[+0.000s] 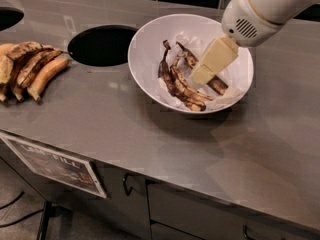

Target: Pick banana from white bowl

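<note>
The white bowl (145,44) stands on the grey counter, lined with white paper. In it lie a joined pair of curved blackened bananas (176,85) on the left and a single long, nearly straight brown-black banana (218,85) running from upper left to lower right. My gripper (201,75), cream-coloured under the white arm, reaches down into the bowl from the upper right. Its tip is right over the middle of the straight banana and hides that part. I cannot tell whether it touches the banana.
A bunch of yellower bananas (31,69) lies at the counter's left edge. A round hole (102,45) opens in the counter left of the bowl, another hole (7,16) at the far left. A label (55,164) hangs on the cabinet front below.
</note>
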Available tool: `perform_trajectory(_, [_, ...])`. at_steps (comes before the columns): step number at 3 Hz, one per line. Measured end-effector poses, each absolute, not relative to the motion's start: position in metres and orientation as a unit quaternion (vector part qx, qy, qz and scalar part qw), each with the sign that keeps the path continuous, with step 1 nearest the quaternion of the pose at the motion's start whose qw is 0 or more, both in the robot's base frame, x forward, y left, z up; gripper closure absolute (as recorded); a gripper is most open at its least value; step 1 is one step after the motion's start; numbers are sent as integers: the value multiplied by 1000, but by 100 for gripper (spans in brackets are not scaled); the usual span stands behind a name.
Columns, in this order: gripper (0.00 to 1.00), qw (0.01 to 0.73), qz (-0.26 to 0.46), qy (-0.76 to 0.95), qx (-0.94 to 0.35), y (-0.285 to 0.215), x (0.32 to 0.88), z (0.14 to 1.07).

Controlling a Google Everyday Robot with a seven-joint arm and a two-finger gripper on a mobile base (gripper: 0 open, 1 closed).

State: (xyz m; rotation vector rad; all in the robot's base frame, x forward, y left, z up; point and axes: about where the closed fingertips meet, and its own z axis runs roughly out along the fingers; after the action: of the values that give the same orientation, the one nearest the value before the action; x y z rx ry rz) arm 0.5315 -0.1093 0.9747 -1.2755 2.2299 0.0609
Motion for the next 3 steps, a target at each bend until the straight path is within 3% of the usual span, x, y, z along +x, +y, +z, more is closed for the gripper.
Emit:
perform_trajectory(1, [7, 299, 8, 839, -454, -93, 540, 966])
perform_trajectory(2, [26, 315, -12, 851, -420, -85, 547, 958])
perform_trajectory(3, [31, 322, -36, 862, -391, -84, 552, 949])
